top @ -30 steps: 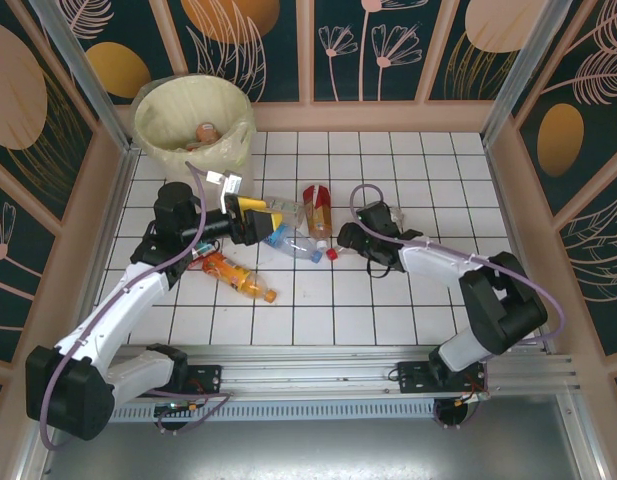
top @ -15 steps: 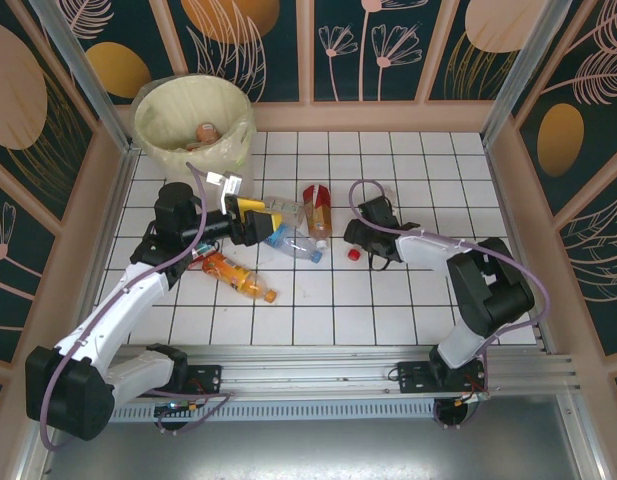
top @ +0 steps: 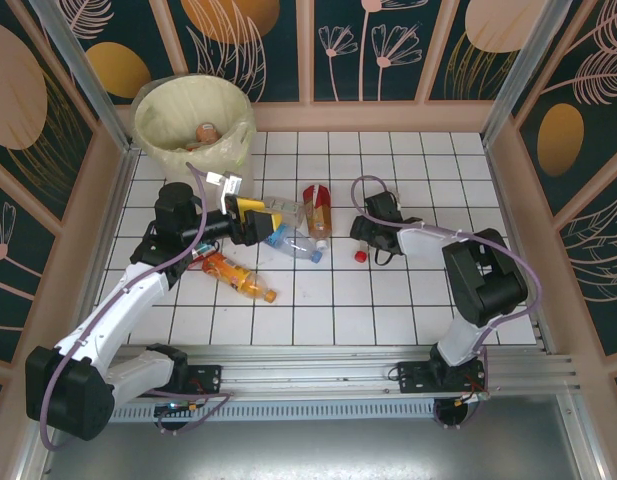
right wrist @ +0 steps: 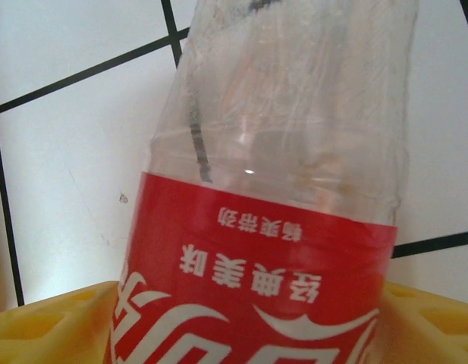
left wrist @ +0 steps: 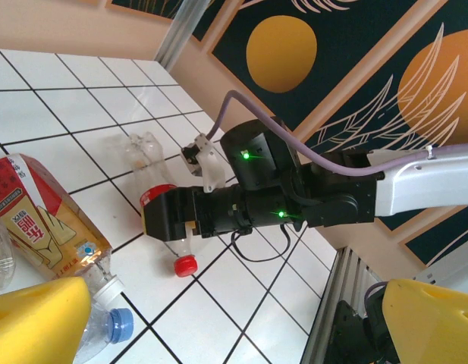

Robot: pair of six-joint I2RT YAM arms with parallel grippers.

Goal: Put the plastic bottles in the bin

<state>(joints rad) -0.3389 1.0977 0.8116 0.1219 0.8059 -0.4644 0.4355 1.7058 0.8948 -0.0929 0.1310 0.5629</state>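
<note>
A red-label bottle (right wrist: 264, 227) lies on the tiles well to the right of the bin (top: 168, 158), with the right gripper (top: 362, 238) set over it, yellow fingers (right wrist: 51, 322) flanking it on both sides. Whether they squeeze it I cannot tell. Nearer the bin, the left gripper (top: 254, 222) hovers, fingers spread wide, beside other bottles (top: 293, 240)

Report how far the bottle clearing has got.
Done: at least one bottle lies in the bag-lined round white bin. In hand: the right gripper straddles a clear red-labelled bottle with a red cap; grip unconfirmed. Remaining: an orange bottle and several clustered bottles by the open left gripper.
</note>
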